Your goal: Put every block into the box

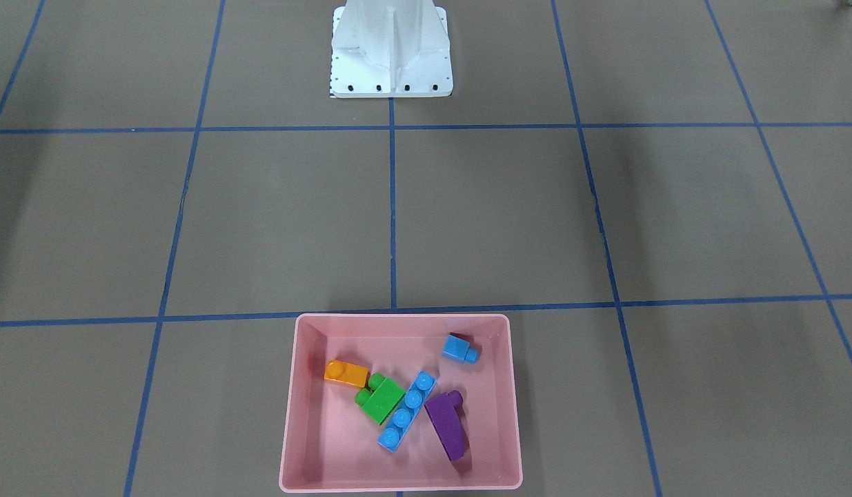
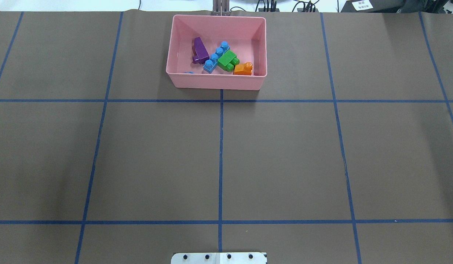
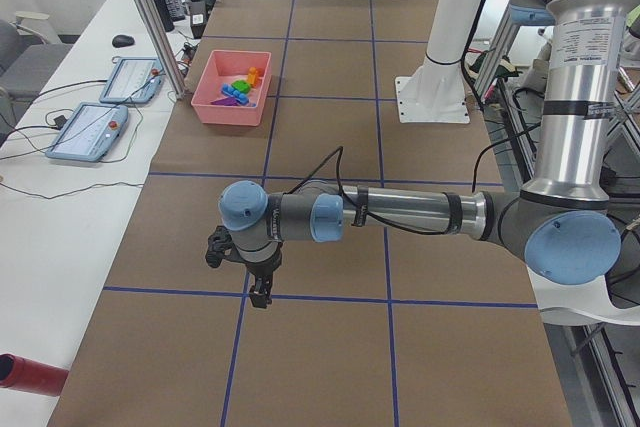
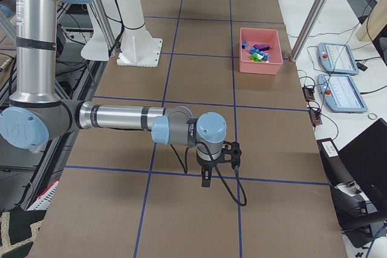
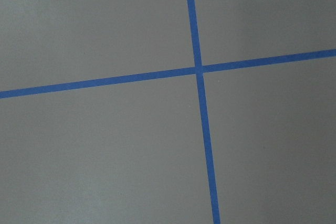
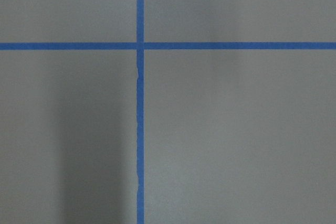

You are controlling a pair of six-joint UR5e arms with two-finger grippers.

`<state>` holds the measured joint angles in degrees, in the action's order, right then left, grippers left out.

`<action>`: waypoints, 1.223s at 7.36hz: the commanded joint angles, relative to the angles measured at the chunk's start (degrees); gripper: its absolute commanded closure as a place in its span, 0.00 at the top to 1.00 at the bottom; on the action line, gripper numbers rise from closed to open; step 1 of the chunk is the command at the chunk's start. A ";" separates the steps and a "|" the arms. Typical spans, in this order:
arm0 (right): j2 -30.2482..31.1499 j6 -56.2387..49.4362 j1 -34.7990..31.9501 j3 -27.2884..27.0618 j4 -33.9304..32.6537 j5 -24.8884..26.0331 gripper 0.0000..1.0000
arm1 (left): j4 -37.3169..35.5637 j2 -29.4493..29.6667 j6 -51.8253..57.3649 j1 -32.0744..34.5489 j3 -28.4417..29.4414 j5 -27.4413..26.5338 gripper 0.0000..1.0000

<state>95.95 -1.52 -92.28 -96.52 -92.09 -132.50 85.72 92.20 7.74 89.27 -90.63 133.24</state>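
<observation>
The pink box (image 1: 398,319) stands at the table's far side from the robot and also shows in the overhead view (image 2: 219,82). Inside it lie the orange block (image 1: 346,373), the green block (image 1: 381,400), the long blue bar (image 1: 407,410), the purple block (image 1: 446,426) and the small blue cube (image 1: 459,348). My left gripper (image 3: 258,292) hangs over bare table far from the box, and I cannot tell whether it is open or shut. My right gripper (image 4: 205,179) hangs likewise at the other end, and I cannot tell its state either. Both wrist views show only brown table and blue tape.
The white metal base (image 1: 391,52) stands on the robot's side of the table. Blue tape lines divide the brown table into squares. Tablets (image 3: 88,132) lie on the white bench beyond the box. A red cylinder (image 3: 30,372) lies at the table's left end.
</observation>
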 commanded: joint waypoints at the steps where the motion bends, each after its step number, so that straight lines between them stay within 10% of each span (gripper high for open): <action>1: -0.58 0.11 0.00 0.10 -0.02 0.05 1.00 | 0.50 0.17 0.17 -0.06 1.41 0.00 1.00; 9: -7.08 0.99 2.37 4.75 -0.11 -0.39 1.00 | 0.59 -0.44 0.17 0.11 1.34 0.09 1.00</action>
<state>90.69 -0.56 -90.05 -93.65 -92.25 -132.84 86.31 92.24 7.90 89.31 -89.00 133.33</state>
